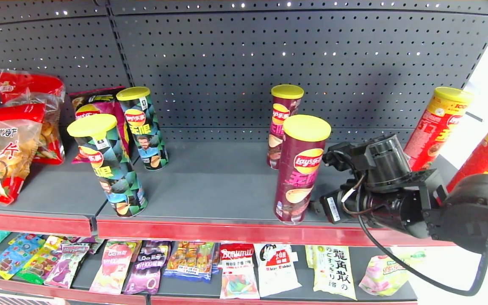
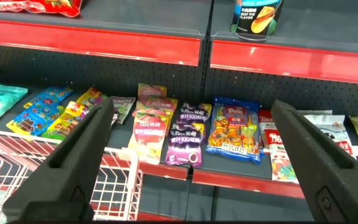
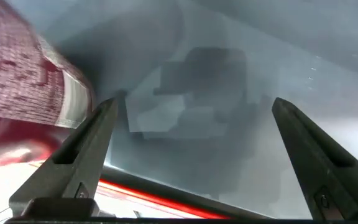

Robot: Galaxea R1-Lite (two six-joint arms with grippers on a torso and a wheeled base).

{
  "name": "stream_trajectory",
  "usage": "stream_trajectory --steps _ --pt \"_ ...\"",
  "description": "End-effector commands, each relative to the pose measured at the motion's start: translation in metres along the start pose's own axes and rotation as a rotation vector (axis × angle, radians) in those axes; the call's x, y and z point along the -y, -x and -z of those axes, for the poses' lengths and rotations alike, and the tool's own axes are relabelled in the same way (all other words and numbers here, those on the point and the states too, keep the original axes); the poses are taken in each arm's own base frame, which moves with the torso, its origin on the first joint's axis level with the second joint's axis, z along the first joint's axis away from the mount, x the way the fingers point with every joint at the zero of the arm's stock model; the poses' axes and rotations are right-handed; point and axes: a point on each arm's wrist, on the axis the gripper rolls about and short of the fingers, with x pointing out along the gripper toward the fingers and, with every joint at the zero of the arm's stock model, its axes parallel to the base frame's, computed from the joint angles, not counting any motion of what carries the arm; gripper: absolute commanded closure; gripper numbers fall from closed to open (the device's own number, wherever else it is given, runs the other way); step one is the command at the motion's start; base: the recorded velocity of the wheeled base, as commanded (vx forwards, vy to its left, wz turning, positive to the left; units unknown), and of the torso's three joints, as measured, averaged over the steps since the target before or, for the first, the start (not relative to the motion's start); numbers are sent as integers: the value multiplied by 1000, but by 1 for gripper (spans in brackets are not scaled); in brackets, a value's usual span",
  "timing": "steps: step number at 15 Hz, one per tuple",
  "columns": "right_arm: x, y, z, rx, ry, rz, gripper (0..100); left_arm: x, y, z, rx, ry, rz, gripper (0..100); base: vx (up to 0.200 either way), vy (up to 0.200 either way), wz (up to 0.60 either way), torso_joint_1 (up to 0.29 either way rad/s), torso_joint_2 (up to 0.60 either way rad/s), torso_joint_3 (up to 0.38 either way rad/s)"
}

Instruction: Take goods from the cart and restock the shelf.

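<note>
Right now, on the head camera, the maroon chip can (image 1: 301, 169) stands upright at the front edge of the shelf (image 1: 210, 178), a little right of centre in the frame, its yellow lid on. My right arm comes in from the lower right of that frame and ends just beside the can's lower half. Through the right wrist camera I see the right gripper (image 3: 194, 106) spread wide with nothing between its fingers. The can sits outside the gap, close by one finger (image 3: 86, 149), and I cannot tell whether they touch.

A second maroon can (image 1: 283, 123) stands behind the first, nearer the pegboard back (image 1: 269, 55). Two green-and-black cans (image 1: 108, 165) stand left of centre, one in front and one behind. Two red snack bags (image 1: 2, 156) lean at the far left of the frame. Two red cans (image 1: 436, 127) stand at the far right, tilted in the picture.

On the left wrist camera, my left gripper (image 2: 191, 106) is also spread wide and holds nothing. It hangs over the white wire cart (image 2: 120, 180), facing the lower shelf, where candy packets (image 2: 185, 134) lie side by side in a row.
</note>
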Motion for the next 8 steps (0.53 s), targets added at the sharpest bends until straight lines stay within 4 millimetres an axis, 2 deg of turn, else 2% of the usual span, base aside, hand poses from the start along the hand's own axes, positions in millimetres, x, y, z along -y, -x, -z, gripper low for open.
stream_trajectory --steps 1,8 --pt "-4 -3 0 -3 7 -8 0 0 0 0 -1 -1 -1 0 0 0 0 0 0 0" --pt "-9 -2 0 16 14 -20 0 0 0 0 -1 0 -1 0 0 0 0 0 0 0"
